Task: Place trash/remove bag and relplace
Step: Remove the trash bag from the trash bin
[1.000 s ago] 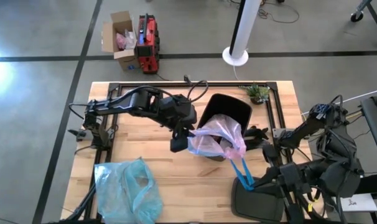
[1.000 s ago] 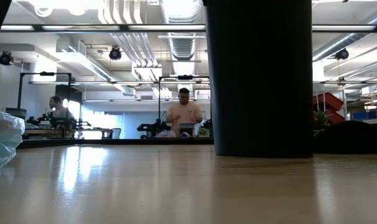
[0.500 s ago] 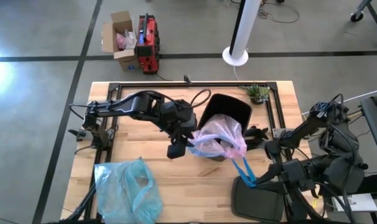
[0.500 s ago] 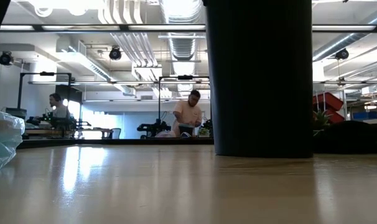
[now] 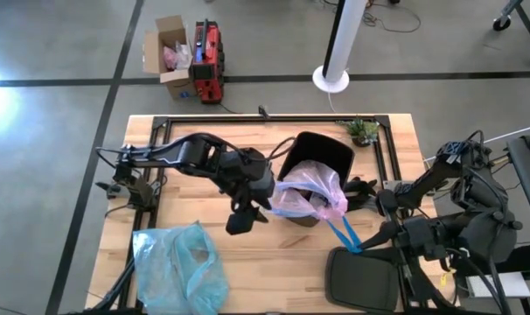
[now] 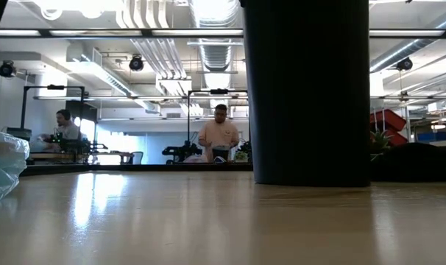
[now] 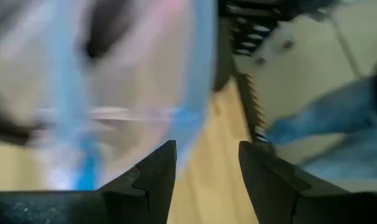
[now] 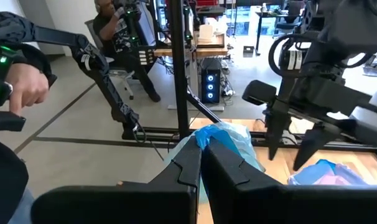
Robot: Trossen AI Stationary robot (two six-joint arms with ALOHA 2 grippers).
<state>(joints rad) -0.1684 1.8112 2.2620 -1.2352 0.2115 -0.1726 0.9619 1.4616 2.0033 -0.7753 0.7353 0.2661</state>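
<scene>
The black bin (image 5: 322,153) stands mid-table and fills the middle of the low view (image 6: 308,92). The pale lavender-pink bag (image 5: 307,194) sits in its mouth, spilling over the near rim. Its blue drawstring loops (image 5: 342,232) run to my right gripper (image 5: 359,248), which is shut on them. My left gripper (image 5: 240,222) hangs left of the bag with its fingers open (image 7: 207,165) and nothing between them. The bag shows blurred ahead of it (image 7: 132,74). No trash shows. My right gripper pinches the blue drawstring loops at their free end (image 8: 205,134) between its two shut fingers, which reach in about level from the table's near right. The loops stretch straight from the bag's rim to the fingers, clear of the table.
A crumpled light-blue plastic bag (image 5: 179,267) lies near the table's near left corner, also seen in the low view (image 6: 2,165). A small potted plant (image 5: 363,131) stands at the far right. A flat black piece (image 5: 361,282) lies at the near right edge. People sit beyond the table.
My left gripper has drawn away from the bag's left rim toward the table's near edge, and now stands clear of the plastic. The bag stays in the bin, its drawstring loops still stretched to my right gripper.
</scene>
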